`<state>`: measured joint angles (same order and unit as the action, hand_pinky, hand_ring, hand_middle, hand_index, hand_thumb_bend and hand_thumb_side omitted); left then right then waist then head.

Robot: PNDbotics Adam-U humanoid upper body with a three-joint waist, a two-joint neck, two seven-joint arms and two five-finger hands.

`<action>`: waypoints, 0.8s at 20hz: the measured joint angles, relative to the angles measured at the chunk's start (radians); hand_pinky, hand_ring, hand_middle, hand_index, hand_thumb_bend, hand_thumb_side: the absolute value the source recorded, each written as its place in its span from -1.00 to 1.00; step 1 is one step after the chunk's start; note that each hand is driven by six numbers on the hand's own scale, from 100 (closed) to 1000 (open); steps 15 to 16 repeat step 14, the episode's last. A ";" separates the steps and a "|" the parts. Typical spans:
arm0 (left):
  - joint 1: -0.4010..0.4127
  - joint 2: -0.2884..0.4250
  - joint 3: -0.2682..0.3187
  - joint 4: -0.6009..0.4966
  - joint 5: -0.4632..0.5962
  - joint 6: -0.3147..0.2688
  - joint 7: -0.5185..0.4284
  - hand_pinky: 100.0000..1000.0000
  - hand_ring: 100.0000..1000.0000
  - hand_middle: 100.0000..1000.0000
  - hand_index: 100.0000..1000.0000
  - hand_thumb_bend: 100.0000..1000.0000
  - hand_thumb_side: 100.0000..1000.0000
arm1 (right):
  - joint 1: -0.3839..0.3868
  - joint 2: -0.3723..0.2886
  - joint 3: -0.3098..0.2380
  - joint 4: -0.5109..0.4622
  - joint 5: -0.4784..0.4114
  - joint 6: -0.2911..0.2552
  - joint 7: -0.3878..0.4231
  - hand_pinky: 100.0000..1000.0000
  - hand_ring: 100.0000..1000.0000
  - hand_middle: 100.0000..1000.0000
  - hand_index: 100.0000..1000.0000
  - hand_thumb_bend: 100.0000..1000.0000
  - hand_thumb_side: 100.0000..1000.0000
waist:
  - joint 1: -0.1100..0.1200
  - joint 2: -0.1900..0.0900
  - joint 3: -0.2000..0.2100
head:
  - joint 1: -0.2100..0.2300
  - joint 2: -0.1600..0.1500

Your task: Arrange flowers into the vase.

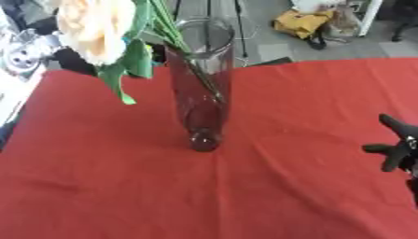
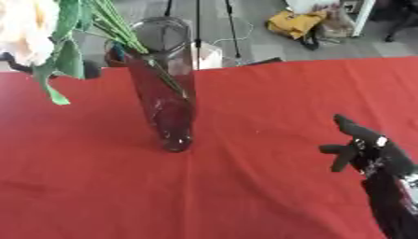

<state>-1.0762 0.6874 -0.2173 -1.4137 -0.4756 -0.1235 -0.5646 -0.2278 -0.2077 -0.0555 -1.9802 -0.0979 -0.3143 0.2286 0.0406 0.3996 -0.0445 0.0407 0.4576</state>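
Well left of the right hand (image 2: 365, 148) stands the vase (image 2: 166, 84), flowers (image 1: 96, 29) inside.

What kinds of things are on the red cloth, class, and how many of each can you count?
Vase: 1
Flower, cream with green leaves, stems in the vase: 1 bloom in view
Robot hand, open, over the red cloth at the right: 1
Total: 3

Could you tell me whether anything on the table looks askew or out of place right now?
Nothing is spilled or damaged. The flower leans far left out of the glass vase, its stems crossing the rim at a slant. The right hand hovers open, apart from the vase.
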 measured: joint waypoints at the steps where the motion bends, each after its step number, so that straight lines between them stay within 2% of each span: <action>1: 0.011 0.008 0.001 -0.005 0.004 0.001 0.001 1.00 0.92 0.98 1.00 0.63 1.00 | 0.000 0.000 0.000 0.000 -0.001 0.000 -0.002 0.44 1.00 -0.28 0.65 -1.00 1.00 | -0.001 -0.001 0.003 | -0.002 0.001; 14: 0.206 0.110 0.035 -0.136 0.092 0.051 0.026 1.00 0.86 0.91 1.00 0.52 1.00 | 0.002 0.001 -0.011 0.000 -0.001 -0.001 -0.018 0.43 1.00 -0.27 0.65 -1.00 1.00 | -0.017 -0.015 0.032 | -0.017 0.017; 16: 0.206 0.110 0.035 -0.136 0.092 0.051 0.026 1.00 0.86 0.91 1.00 0.52 1.00 | 0.002 0.001 -0.011 0.000 -0.001 -0.001 -0.018 0.43 1.00 -0.27 0.65 -1.00 1.00 | -0.017 -0.015 0.032 | -0.017 0.017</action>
